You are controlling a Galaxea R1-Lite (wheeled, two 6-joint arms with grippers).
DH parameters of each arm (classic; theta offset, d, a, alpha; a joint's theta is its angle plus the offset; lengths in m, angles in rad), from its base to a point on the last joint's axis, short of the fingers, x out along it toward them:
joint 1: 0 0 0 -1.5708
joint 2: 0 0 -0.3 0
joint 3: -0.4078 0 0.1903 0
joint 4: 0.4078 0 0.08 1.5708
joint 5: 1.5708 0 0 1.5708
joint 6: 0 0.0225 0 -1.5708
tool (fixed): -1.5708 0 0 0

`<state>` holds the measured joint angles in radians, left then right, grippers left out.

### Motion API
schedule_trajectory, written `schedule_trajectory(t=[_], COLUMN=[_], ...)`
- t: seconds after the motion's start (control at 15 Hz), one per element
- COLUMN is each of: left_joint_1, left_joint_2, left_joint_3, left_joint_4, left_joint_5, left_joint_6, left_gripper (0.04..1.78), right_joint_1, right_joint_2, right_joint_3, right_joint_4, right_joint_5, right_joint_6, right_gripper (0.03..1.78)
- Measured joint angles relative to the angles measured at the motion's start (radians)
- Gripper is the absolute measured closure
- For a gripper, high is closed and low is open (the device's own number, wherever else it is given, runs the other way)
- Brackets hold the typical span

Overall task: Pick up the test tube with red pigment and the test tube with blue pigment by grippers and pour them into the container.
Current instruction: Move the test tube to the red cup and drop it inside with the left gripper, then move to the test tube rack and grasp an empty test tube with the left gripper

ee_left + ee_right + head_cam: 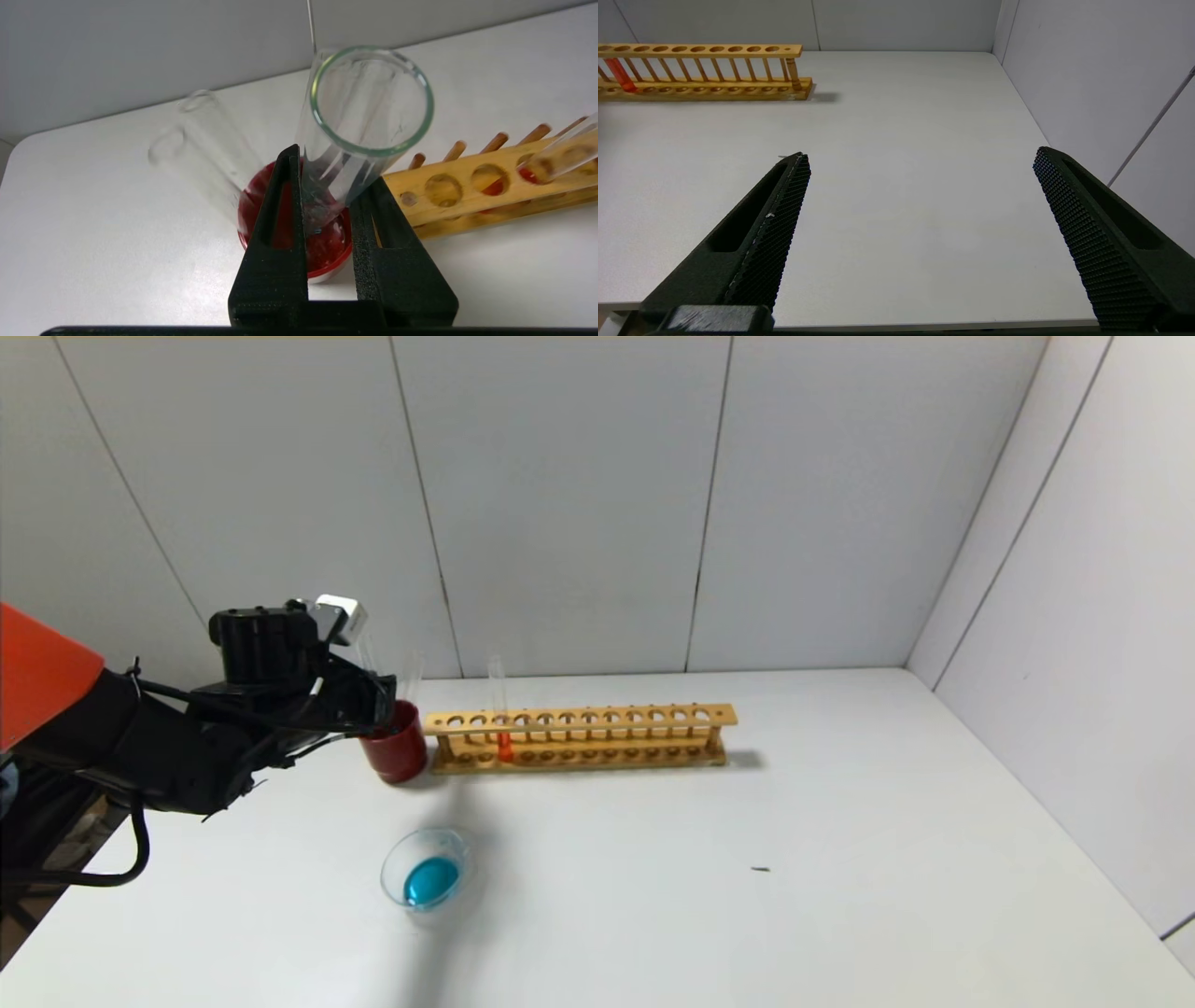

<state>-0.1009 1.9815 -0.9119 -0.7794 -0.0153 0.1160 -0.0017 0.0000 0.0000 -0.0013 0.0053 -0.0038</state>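
The left claw (327, 205) grasps an emptied test tube (359, 126) upright over the red cup (397, 747). The test tube with red pigment (501, 719) stands upright in the wooden rack (579, 737) just right of it (the released right claw (920, 233) is well apart).

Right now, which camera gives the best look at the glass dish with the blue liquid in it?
The head view. It shows the whole container on the table, blue liquid pooled inside, nearer the robot than the dark red cup. The left wrist view shows the cup but not the dish, and the right wrist view does not show it either.
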Motion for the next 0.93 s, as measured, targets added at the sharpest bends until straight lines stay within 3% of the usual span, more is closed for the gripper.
schedule_trajectory(t=[0.6,0.73,0.93], left_joint_1=[0.001,0.001,0.001], left_joint_2=[0.034,0.034,0.032], left_joint_3=[-0.002,-0.007,-0.025], left_joint_4=[0.003,0.004,0.004], left_joint_5=[-0.001,-0.001,-0.001], left_joint_6=[0.004,0.005,0.006], left_gripper=[1.46,1.32,0.88], right_joint_1=[0.0,0.0,0.0], right_joint_2=[0.0,0.0,0.0], right_joint_3=[0.0,0.0,0.0], right_joint_4=[0.0,0.0,0.0], right_joint_5=[0.0,0.0,0.0], right_joint_6=[0.0,0.0,0.0], right_gripper=[0.06,0.06,0.06])
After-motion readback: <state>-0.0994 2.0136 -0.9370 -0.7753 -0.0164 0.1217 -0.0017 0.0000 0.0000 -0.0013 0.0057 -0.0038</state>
